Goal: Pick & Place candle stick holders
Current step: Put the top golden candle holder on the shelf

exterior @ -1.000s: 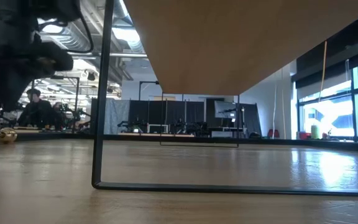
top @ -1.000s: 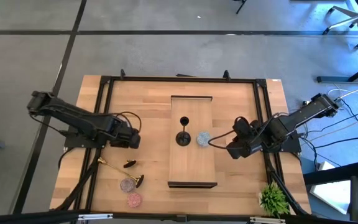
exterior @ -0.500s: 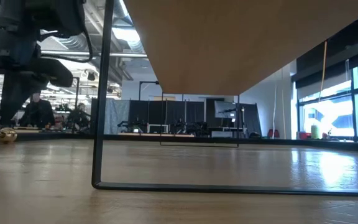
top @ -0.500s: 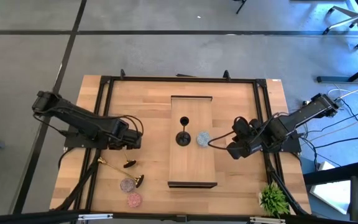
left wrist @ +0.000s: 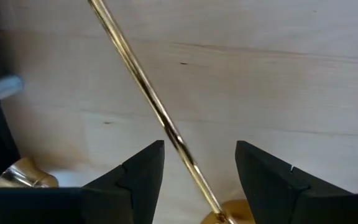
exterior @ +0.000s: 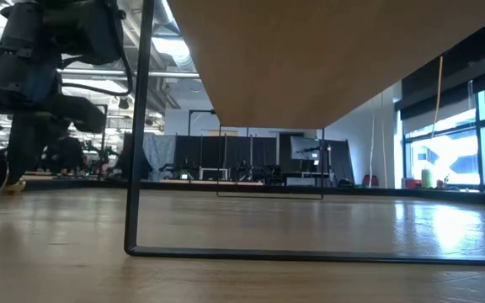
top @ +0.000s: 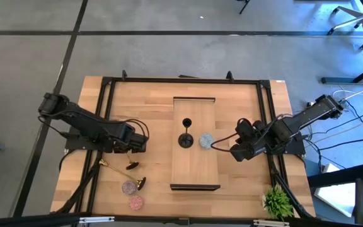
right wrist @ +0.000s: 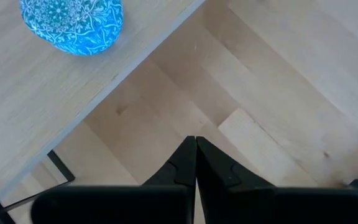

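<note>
A gold candle stick holder (top: 113,168) lies on its side on the table at the near left; its thin stem (left wrist: 148,93) runs slantwise through the left wrist view. My left gripper (top: 136,150) (left wrist: 201,155) is open just above it, one finger on each side of the stem, apart from it. A second gold holder (top: 142,183), a mauve one (top: 128,187) and a pink one (top: 135,202) sit nearer the near edge. A black holder (top: 186,140) and a light-blue one (top: 205,140) (right wrist: 71,22) stand on the raised wooden shelf (top: 194,170). My right gripper (top: 235,151) (right wrist: 196,155) is shut and empty, right of the shelf.
The shelf stands on thin black legs (exterior: 137,126) in the table's middle. A black frame (top: 106,85) runs round the tabletop. A small green plant (top: 277,202) stands at the near right corner. Bare wood lies between the shelf and each arm.
My left gripper has moved a little down toward the tabletop, closer to the lying gold holder. The holders have stayed where they were.
</note>
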